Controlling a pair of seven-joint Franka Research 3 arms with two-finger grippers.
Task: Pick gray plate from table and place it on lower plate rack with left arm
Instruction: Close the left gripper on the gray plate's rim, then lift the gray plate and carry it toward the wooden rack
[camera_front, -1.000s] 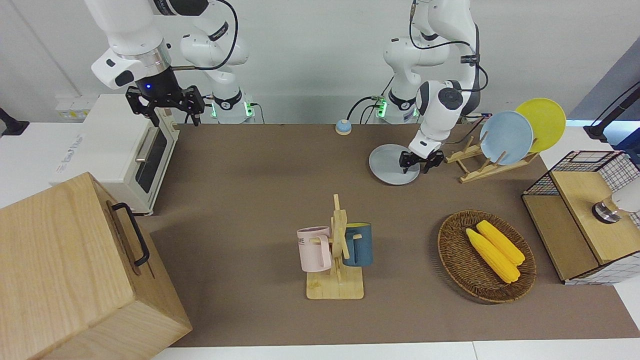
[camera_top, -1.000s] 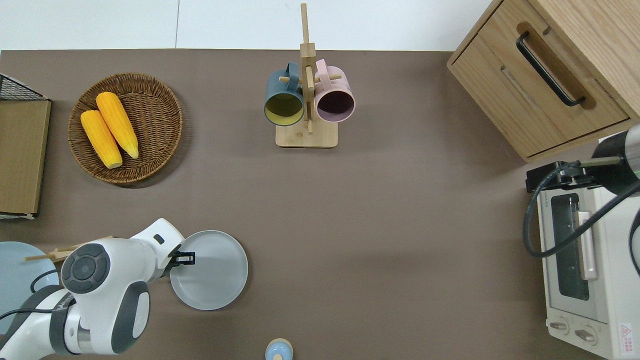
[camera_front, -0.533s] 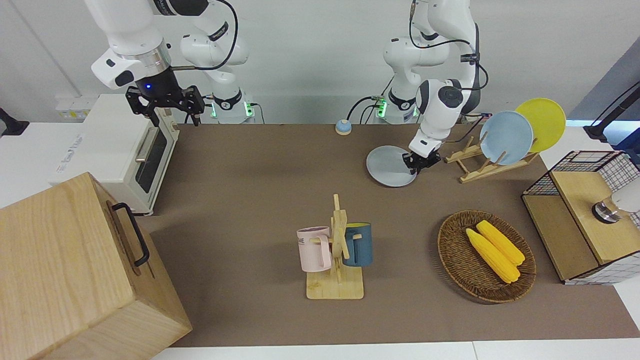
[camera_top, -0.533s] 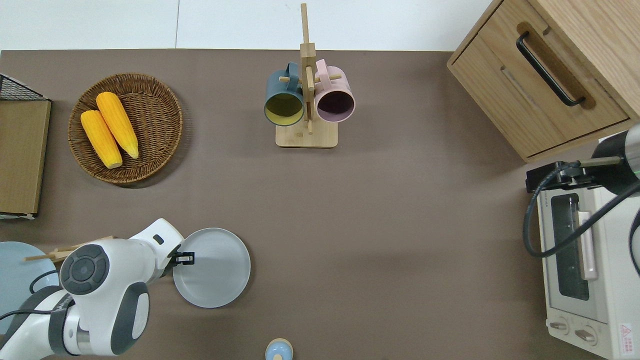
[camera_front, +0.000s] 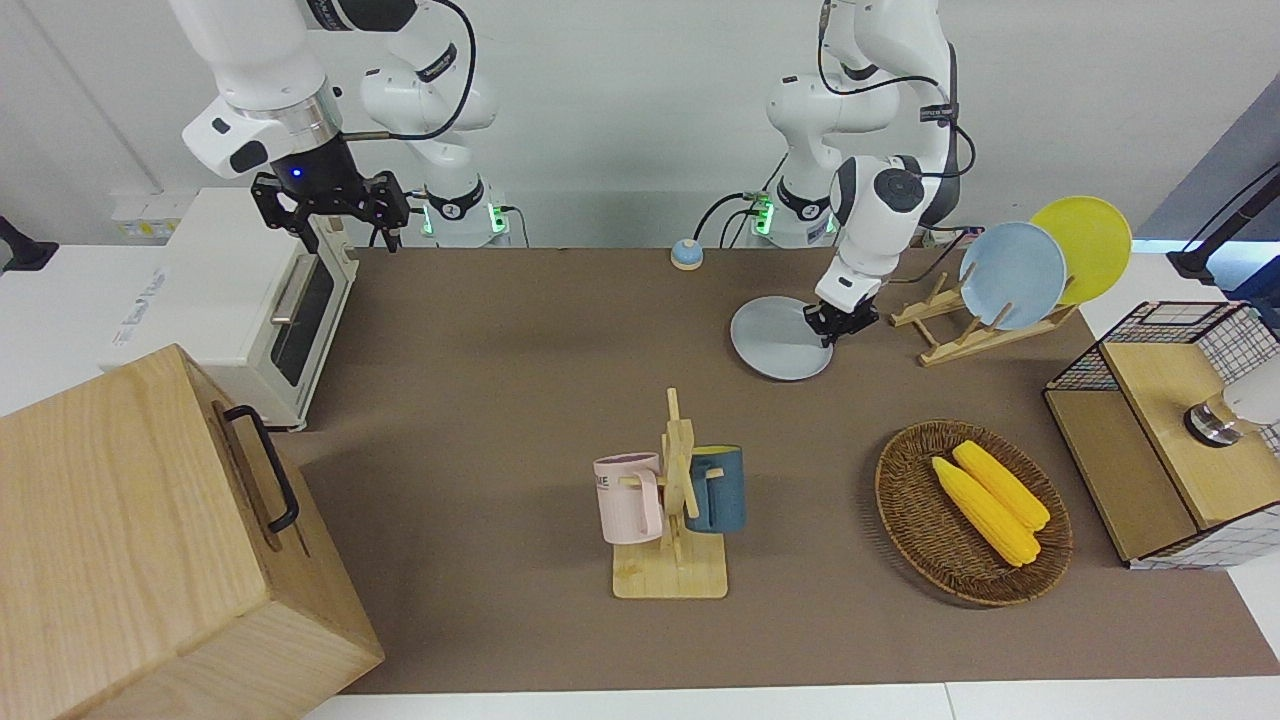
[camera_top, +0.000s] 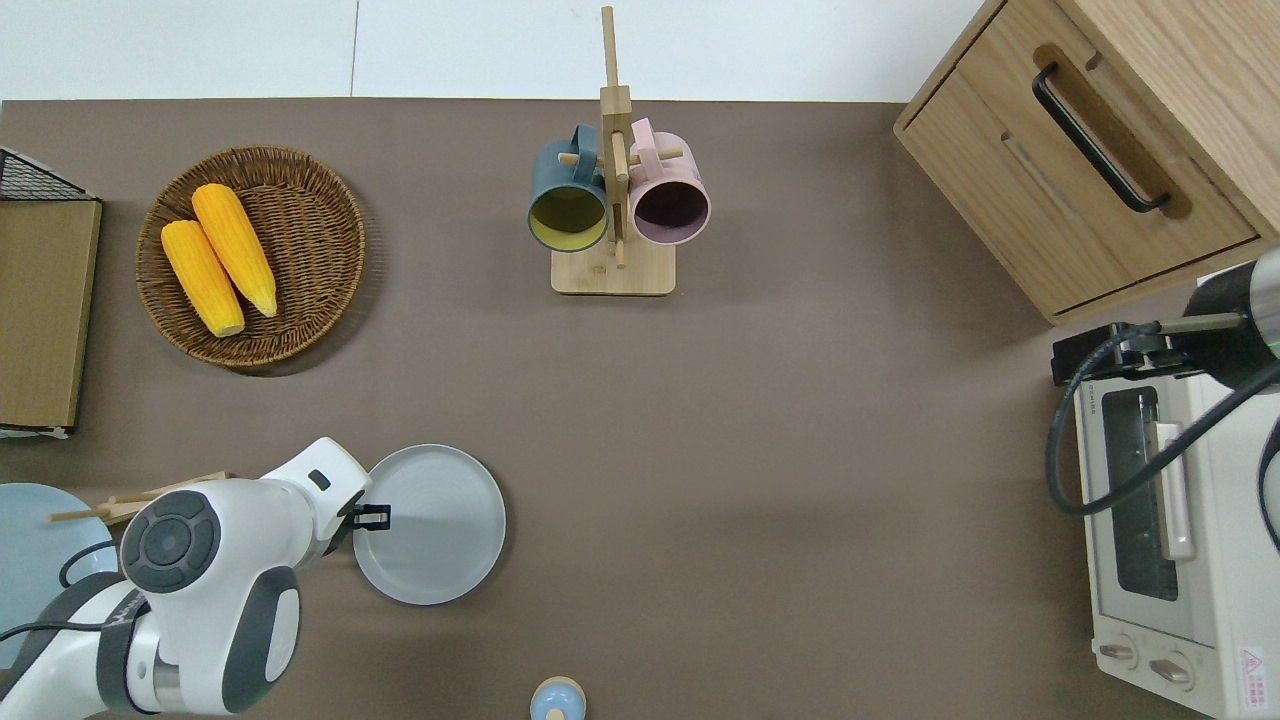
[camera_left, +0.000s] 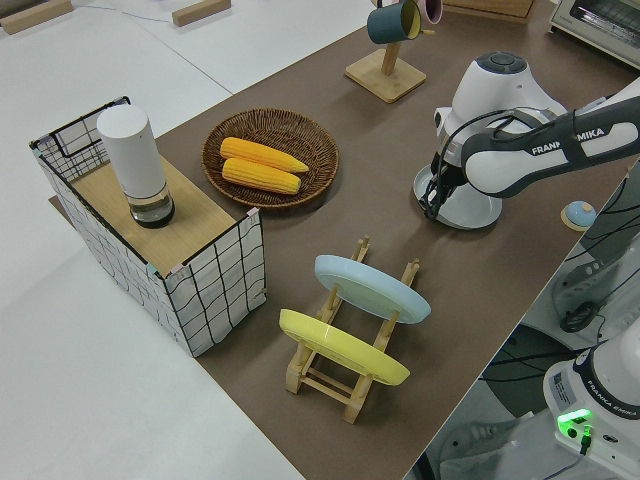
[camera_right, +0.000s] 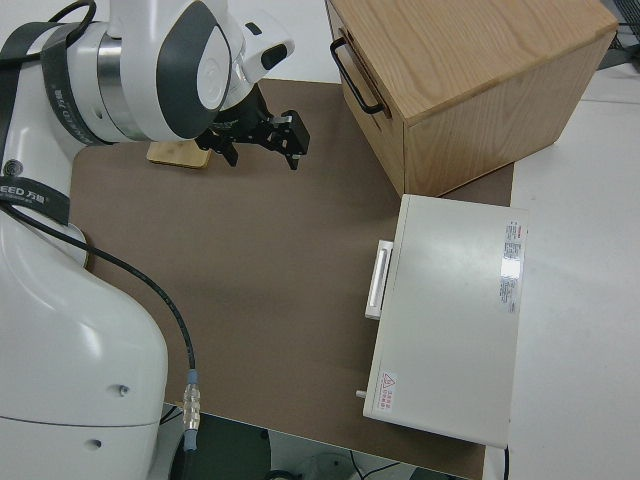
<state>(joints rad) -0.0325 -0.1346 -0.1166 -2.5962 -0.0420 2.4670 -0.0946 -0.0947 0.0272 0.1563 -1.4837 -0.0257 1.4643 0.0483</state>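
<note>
Black fingers of the left gripper (camera_top: 372, 517) were clamped on the rim of the gray plate (camera_top: 437, 525), at the edge that faced the left arm's end of the table (camera_top: 760, 420). In the front view the plate (camera_front: 775, 338) was down close to the brown top; whether its edge opposite the gripper touched the surface I could not tell. The white left arm (camera_top: 210, 585) reached in over the plate rack side.

Just beside the plate, toward the left arm's end, stood the lower plate rack (camera_front: 960, 335) of light wood, with a light-blue plate (camera_front: 1012, 275) and a yellow plate (camera_front: 1085, 248) leaning in its slots. Farther from the robots lay a wicker basket (camera_top: 320, 270) with two corn cobs (camera_top: 218, 257), and a wooden mug stand (camera_top: 614, 200) carrying a blue mug (camera_top: 566, 197) and a pink mug (camera_top: 668, 197).

The right arm was parked, its gripper (camera_front: 332, 212) with fingers spread wide.
</note>
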